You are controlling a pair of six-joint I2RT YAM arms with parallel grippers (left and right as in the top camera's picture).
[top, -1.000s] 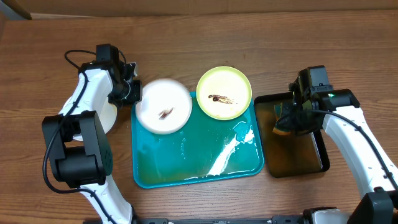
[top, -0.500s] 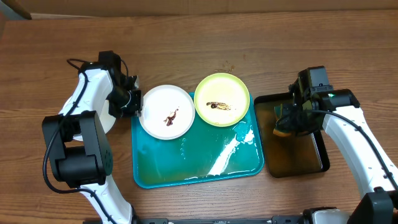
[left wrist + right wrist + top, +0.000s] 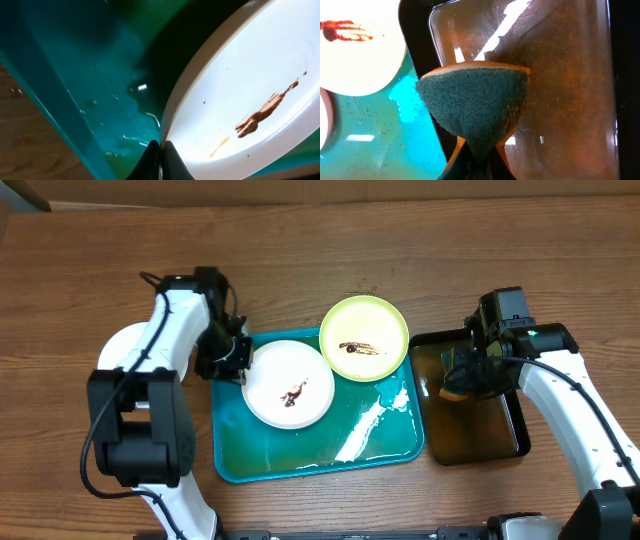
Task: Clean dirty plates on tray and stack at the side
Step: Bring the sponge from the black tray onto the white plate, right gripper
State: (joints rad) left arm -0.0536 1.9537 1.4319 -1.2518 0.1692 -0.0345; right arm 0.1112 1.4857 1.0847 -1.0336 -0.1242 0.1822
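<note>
My left gripper [image 3: 240, 360] is shut on the rim of a white plate [image 3: 290, 384] with a brown smear, held over the teal tray [image 3: 300, 450]. In the left wrist view the plate [image 3: 240, 85] is tilted above the wet tray [image 3: 75, 75], with my fingertips [image 3: 160, 150] pinching its edge. A pale green plate [image 3: 364, 338] with a brown smear rests on the tray's far right corner. Another white plate [image 3: 122, 355] lies on the table at the left, mostly hidden by the arm. My right gripper [image 3: 462, 380] is shut on a sponge [image 3: 475, 100] over the black tray [image 3: 480, 400].
The black tray [image 3: 560, 75] holds brownish liquid and stands right of the teal tray. White glare streaks the teal tray's right half [image 3: 365, 425]. A cardboard edge runs along the table's far side.
My left gripper has carried the white plate right and toward the front, from the tray's far left corner to over its middle left. The right arm has not moved.
</note>
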